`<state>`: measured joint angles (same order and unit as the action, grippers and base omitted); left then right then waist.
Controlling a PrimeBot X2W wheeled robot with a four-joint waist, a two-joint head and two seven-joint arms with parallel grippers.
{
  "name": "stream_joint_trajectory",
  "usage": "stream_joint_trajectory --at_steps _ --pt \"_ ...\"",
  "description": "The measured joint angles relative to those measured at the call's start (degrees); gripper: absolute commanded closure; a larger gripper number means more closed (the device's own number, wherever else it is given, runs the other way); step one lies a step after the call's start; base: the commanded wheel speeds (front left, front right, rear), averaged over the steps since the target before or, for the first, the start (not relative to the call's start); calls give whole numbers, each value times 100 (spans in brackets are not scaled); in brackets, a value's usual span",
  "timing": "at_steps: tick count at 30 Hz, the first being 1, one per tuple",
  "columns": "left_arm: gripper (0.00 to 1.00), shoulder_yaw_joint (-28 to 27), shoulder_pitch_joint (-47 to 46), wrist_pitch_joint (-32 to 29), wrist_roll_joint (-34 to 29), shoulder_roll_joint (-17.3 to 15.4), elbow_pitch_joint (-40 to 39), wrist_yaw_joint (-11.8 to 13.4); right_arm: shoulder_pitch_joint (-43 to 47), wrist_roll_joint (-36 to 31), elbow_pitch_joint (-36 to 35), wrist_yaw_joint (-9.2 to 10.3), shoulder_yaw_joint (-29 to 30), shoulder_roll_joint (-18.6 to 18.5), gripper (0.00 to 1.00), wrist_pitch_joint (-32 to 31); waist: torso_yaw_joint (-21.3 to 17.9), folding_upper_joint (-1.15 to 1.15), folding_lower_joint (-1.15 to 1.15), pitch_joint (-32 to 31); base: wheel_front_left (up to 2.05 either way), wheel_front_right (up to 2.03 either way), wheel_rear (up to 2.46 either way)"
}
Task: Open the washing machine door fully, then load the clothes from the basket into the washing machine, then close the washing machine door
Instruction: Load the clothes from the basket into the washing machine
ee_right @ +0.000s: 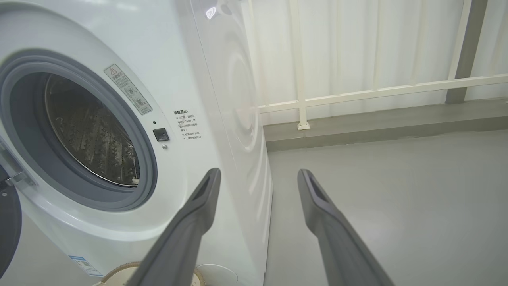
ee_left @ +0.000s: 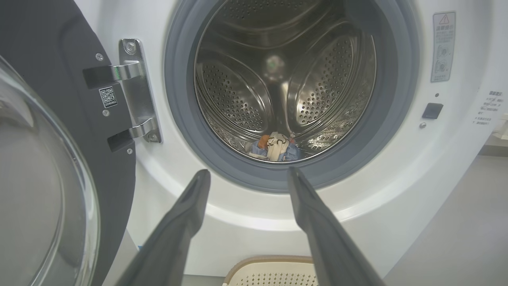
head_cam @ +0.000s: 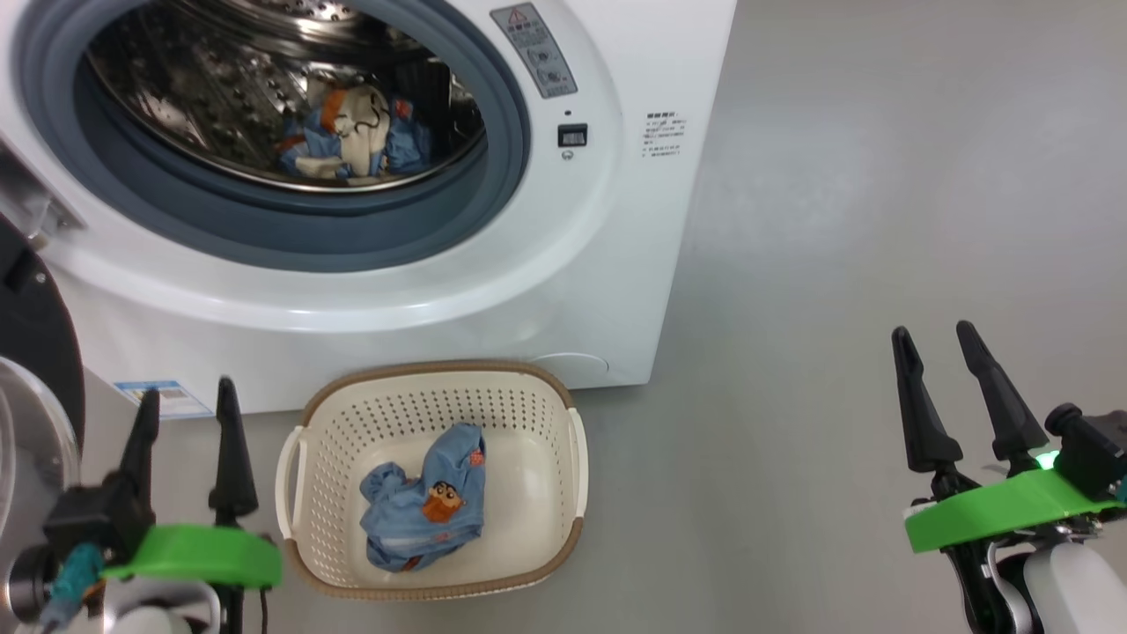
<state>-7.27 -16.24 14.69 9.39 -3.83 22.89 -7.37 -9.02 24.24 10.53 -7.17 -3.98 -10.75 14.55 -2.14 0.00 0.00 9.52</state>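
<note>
Grey floor [head_cam: 836, 220], plain room, white washing machine [head_cam: 616, 264] straight ahead. Its door [head_cam: 31, 335] hangs swung out just left of the left claw [head_cam: 187, 389], so the opening part looks done to me. One bundle of clothes [head_cam: 348, 136] sits low in the drum [ee_left: 238, 99], up ahead of both claws. One blue garment [head_cam: 427, 506] lies bunched in the basket [head_cam: 577, 475], which stands on the floor against the foot of the machine, just right of the left claw and well left of the right claw [head_cam: 931, 330].

Both claws are spread wide with nothing in them.

So the step in hand, I reckon, is fetching that garment out of the basket. The left claw is the near one, so I'd use it:

- Swing it right and come down over the humped middle of the cloth, not a loose edge, so the whole thing lifts in one go.
- Keep the fingers inside the basket walls, since a nudge could easily slide something that light.
- Lift well clear of the rim before heading forward.
- Carry it past the grey rubber ring [head_cam: 352, 238] and let go deep in the drum, so no sleeve ends up trapped in the seal.
- Mind the door on the claw's left during the swing.
</note>
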Motion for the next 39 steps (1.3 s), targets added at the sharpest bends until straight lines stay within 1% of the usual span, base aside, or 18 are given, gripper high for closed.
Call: stream_joint_trajectory --at_steps 8,15,20,39 --pt "0 -57 691 0 -99 29 -378 0 296 0 -19 0 74 -13 0 0 23 0 0 -287 0 0 0" --pt "0 -88 1035 -1 -156 118 -717 0 471 0 -38 0 154 -1 0 0 21 0 0 -343 0 0 0" --pt "0 -100 1072 -1 -159 125 -824 0 487 0 -43 0 187 7 0 0 20 0 0 -315 0 0 0" --pt "0 -110 1077 -1 -158 145 -837 0 487 0 -78 0 198 8 0 0 12 0 0 -251 0 0 0"
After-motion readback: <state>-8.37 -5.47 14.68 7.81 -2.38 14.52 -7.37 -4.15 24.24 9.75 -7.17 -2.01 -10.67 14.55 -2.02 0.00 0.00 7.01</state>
